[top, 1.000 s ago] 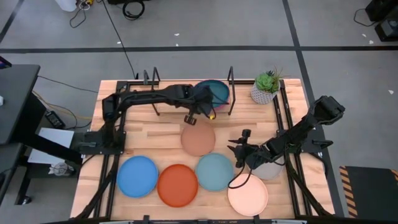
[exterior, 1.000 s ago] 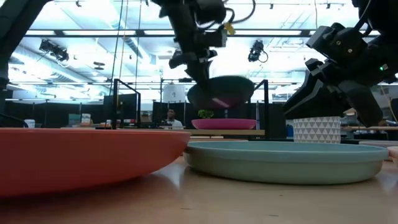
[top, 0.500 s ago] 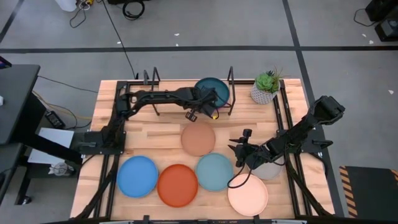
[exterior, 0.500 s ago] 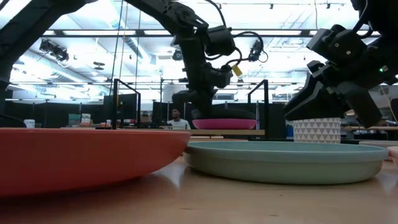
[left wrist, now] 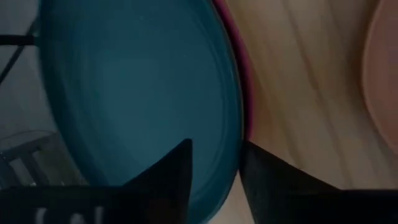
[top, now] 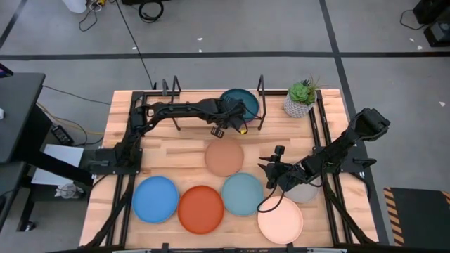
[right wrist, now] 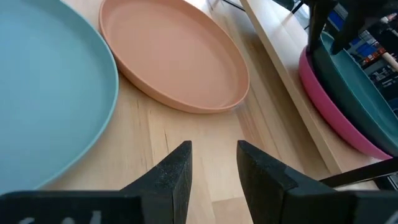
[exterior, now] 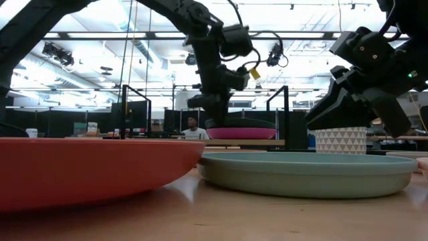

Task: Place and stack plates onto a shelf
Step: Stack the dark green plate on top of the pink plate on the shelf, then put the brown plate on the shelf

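On the right part of the shelf [top: 193, 119] a dark teal plate [top: 240, 100] lies on a magenta plate [exterior: 241, 134]. My left gripper [left wrist: 214, 177] stands open at the teal plate's near rim [left wrist: 238, 140], one finger over the plate's inside and one outside it. Over the table's right part my right gripper [right wrist: 213, 168] hovers open with nothing between its fingers. On the table lie a peach plate [top: 223, 156], a blue plate [top: 155, 199], an orange plate [top: 200, 209], a turquoise plate [top: 242, 194], a cream plate [top: 280, 220] and a grey plate [top: 306, 191], the grey one partly under the right arm. My left gripper comes at the teal plate's near rim from above and from the table's near side, its fingers astride the rim. Whether a finger touches the rim I cannot tell. The plate lies level on the magenta plate.
A small potted plant [top: 300, 98] stands at the far right, beside the shelf's right black end frame [top: 261, 91]. The shelf's left part [top: 184, 121] is partly under the left arm. Black rails run along the table's left and right sides.
My left gripper has gone down and toward the far edge with the teal plate. The plate hung tilted above the magenta plate a second ago and now lies level on it.
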Available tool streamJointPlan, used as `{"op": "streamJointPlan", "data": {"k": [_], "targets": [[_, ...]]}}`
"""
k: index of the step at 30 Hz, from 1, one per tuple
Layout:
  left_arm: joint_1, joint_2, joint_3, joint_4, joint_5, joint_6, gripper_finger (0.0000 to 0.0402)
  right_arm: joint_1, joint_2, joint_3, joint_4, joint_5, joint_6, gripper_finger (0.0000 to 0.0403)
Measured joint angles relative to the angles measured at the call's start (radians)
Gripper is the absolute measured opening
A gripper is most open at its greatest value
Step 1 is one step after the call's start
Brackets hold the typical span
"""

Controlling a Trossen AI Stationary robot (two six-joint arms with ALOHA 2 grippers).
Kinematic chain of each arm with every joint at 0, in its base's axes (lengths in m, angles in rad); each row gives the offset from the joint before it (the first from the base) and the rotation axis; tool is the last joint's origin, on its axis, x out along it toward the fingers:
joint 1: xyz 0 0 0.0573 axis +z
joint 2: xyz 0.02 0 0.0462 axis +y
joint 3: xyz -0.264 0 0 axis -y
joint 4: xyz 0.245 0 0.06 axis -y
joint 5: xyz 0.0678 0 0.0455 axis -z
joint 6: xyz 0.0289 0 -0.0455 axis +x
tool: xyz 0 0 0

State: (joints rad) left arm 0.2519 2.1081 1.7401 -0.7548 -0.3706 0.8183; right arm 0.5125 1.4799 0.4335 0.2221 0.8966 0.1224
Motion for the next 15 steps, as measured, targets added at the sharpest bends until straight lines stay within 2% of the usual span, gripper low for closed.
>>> {"op": "streamJointPlan", "data": {"k": [5,8,11,15], "targets": [[-0.028,-0.079,0.005,-0.008,0.002,-0.088,0.0159,-0.001,0.000,0.000,0.006,0.000,-0.033,0.0132],[-0.052,-0.125,0.006,-0.042,0.063,-0.190,0.0160,-0.008,0.000,0.000,0.025,0.001,-0.073,0.0132],[-0.085,-0.147,0.006,-0.130,0.134,-0.272,0.0160,-0.021,0.000,0.000,0.049,0.001,-0.121,0.0132],[-0.146,-0.151,-0.018,-0.244,0.148,-0.372,0.0160,-0.047,0.000,0.000,0.087,-0.003,-0.176,0.0132]]}}
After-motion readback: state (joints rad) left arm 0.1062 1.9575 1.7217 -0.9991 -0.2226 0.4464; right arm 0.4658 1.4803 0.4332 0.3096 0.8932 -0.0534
